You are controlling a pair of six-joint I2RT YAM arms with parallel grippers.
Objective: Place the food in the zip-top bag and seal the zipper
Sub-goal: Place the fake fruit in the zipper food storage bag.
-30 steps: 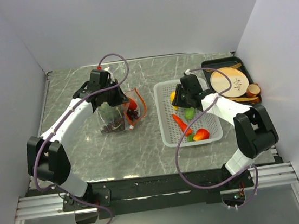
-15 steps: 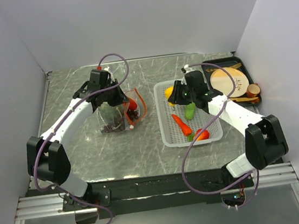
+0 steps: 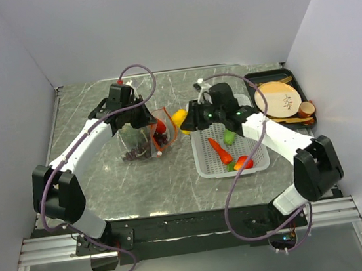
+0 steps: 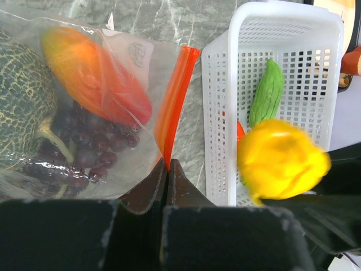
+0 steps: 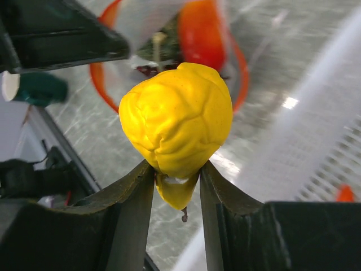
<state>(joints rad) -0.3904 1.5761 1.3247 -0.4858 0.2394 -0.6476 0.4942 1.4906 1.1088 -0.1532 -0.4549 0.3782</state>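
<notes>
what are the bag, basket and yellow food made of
The bag looks like thin glossy plastic film, crinkled and see-through. The basket: rigid white plastic, moulded grid holes. The yellow food: probably matte rubber or plastic, dimpled skin.

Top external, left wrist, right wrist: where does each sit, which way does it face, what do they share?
Top external: high behind the bases, looking down on the table; both arms show.
Left wrist: on the left arm, facing the basket past the left gripper, shut on the zipper.
Right wrist: faces the zipper past the right gripper, clamping the yellow piece.
Shared: all show that piece.
</notes>
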